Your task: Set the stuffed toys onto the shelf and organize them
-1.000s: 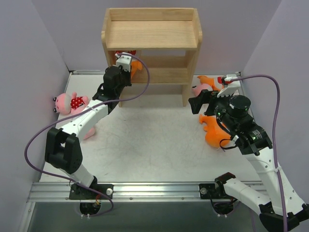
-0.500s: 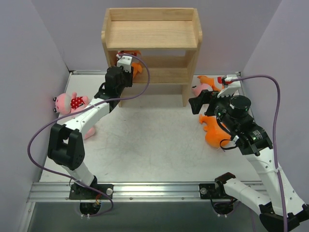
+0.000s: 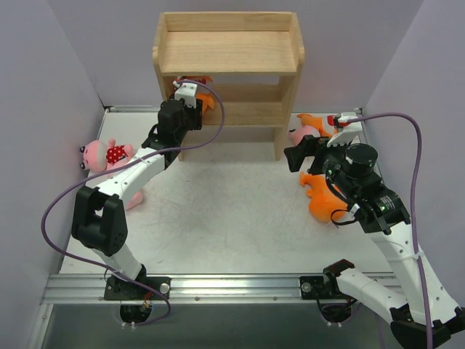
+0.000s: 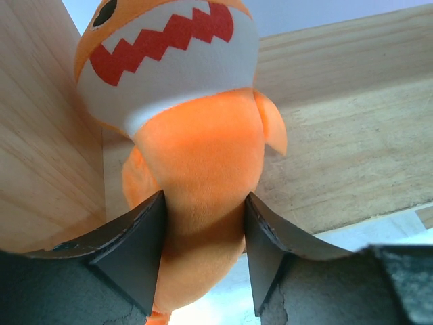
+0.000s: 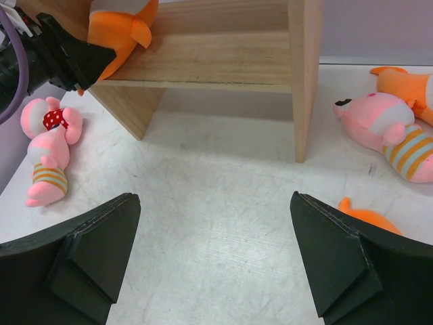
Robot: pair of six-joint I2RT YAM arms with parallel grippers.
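Nearest, nothing new at the right gripper (image 5: pixel 213 198): spread fully wide, empty, parked over the table (image 3: pixel 232 218) just as a second back. No movement either among the loose toys around it: an orange fish (image 3: pixel 322 202) just beside the right arm, then a pink striped doll (image 5: pixel 389 132) and a second orange fish (image 5: pixel 406 84) past the right leg of the shelf (image 5: pixel 304 74). Same on the left side for the polka-dot doll (image 3: pixel 109 154) and the striped doll (image 5: pixel 42 175) touching it.

Farther off, at the left end of the middle tier, the one real change: has eased the left gripper (image 4: pixel 204 198) to a part-open stance and pushed in slightly deeper. Still brushes both flanks of the third orange fish (image 4: pixel 196 135) with the fingers (image 4: pixel 135 250); cannot tell whether squeezing or already let go. Looks like a release under way, with the fish head-up just beside the side panel and its lower end over the front edge. Makes one toy as good as shelved, five left on the table.
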